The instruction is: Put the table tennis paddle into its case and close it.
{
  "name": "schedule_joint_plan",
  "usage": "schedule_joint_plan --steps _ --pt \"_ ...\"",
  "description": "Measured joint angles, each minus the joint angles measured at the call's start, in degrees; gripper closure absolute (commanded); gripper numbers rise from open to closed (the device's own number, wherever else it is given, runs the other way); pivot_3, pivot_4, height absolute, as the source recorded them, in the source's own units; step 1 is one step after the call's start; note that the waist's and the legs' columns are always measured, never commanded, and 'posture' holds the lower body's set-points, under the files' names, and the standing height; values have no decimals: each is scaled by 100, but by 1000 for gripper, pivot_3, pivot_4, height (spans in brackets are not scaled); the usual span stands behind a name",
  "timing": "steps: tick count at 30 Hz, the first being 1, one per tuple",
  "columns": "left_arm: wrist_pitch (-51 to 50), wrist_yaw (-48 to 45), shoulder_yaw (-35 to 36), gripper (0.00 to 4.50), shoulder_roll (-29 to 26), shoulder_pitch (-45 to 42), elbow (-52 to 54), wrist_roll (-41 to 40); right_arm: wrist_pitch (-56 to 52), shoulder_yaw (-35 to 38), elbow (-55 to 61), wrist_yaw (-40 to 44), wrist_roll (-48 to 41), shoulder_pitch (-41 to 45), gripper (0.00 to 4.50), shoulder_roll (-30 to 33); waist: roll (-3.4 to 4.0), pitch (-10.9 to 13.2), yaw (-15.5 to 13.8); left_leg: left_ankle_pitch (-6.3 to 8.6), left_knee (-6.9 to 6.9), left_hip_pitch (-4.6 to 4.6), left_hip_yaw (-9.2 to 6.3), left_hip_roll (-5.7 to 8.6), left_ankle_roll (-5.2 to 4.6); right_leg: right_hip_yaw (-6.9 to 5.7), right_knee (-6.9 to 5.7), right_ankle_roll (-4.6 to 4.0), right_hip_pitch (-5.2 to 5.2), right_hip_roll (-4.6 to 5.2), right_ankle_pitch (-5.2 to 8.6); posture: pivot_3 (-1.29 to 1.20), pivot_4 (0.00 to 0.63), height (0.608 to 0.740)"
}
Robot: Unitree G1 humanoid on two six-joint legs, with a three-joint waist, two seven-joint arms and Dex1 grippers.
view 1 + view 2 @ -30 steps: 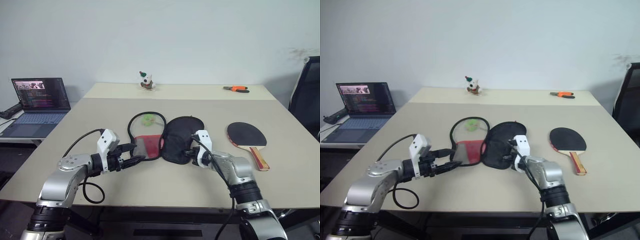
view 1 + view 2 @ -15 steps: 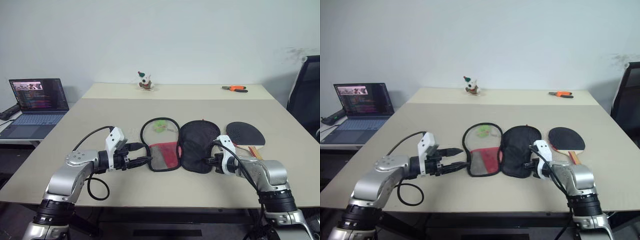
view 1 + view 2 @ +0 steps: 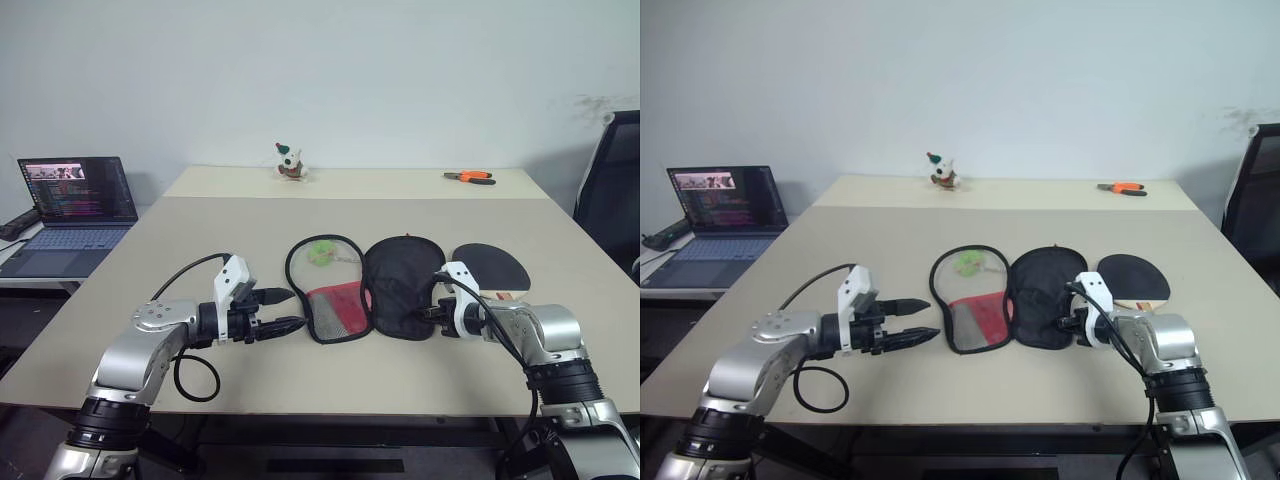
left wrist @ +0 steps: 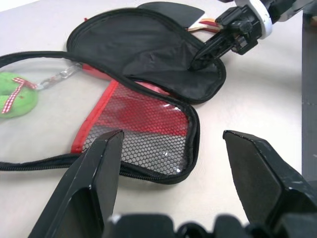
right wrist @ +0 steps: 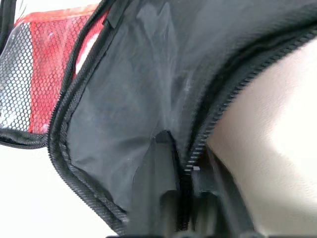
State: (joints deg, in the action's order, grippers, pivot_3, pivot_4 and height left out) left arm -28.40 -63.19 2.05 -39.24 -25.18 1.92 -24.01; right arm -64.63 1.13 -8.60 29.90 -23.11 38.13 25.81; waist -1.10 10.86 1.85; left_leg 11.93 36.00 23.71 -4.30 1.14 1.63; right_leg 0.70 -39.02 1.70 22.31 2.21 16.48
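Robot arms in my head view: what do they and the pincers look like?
Both arms have silver-grey metal shells with black ribbed joint bands. Each wrist carries a white block, and a black cable loops from it along the forearm. The left pincer and the right pincer each have two black fingers; the left pincer's fingers are thick and wedge-shaped.

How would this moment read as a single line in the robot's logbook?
case: unzipped, spread flat | paddle: on table beside it, clear of flap | right gripper: pinching flap's zip edge | left gripper: open, empty
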Motion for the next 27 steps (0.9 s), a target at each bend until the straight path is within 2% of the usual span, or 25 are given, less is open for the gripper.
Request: schedule_joint_plan --steps 4,9,14,17,22,27 --pt "2 1 -13 1008 0 8 9 4 213 -19 -131 1 160 145 1793 120 0 0 -1 0 0 0 0 1 0 -1 0 0 0 0 0 0 150 740" --pt "4 -2 -64 1008 4 32 13 8 402 9 -170 151 214 372 28 658 0 0 -3 0 -1 2 -1 0 0 -3 3 0 0 0 0 0 150 740" --pt "9 -39 -189 1008 21 18 25 3 607 190 -184 216 332 347 28 1137 0 0 -5 0 0 3 1 1 -1 -1 3 0 0 1 0 0 150 740" --pt "9 -139 -245 1008 33 -73 55 -28 1066 347 -407 -60 664 110 28 1452 -1 0 -17 0 0 4 3 2 -1 -3 4 0 -1 1 0 0 150 740" --pt "29 -212 -329 1008 55 -277 51 -36 1430 519 -845 -597 1060 -208 28 1482 0 0 2 0 1 2 16 0 -1 3 1 1 -1 1 0 0 150 740" --pt "57 -261 -417 1008 79 -314 44 -33 1340 818 -995 -888 1062 -400 28 1337 1 1 19 0 0 -1 15 -4 -1 9 0 0 1 -4 0 0 150 740"
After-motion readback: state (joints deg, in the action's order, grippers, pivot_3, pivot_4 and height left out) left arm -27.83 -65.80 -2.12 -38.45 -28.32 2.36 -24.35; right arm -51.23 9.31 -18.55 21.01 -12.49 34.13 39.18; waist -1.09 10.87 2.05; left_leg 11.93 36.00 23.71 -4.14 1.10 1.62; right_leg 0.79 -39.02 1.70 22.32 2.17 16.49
